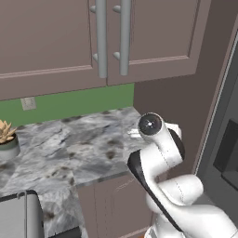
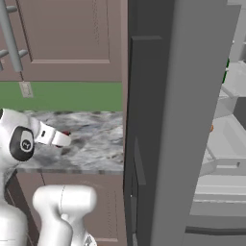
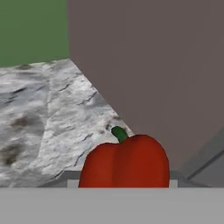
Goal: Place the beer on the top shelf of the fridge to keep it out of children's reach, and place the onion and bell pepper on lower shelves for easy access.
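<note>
Marbled tabletop (image 3: 48,113) lies below my claw, which pinches the red bell pepper (image 3: 124,162). I should lift straight, clearing the fridge (image 2: 163,120) door edge.

Counter (image 1: 88,144): grey-white marble top with dark veins, running under the brown wall cupboards up to a green backsplash; its right end meets a brown side panel.
Bell pepper (image 3: 125,162): glossy red with a short green stem, close to the counter's front edge and near the brown panel in the hand view; whether it rests on the marble cannot be told.
Potted succulent (image 1: 7,139): in a grey pot at the counter's far left.
Toaster (image 1: 21,216): metallic grey, at the lower left.
</note>
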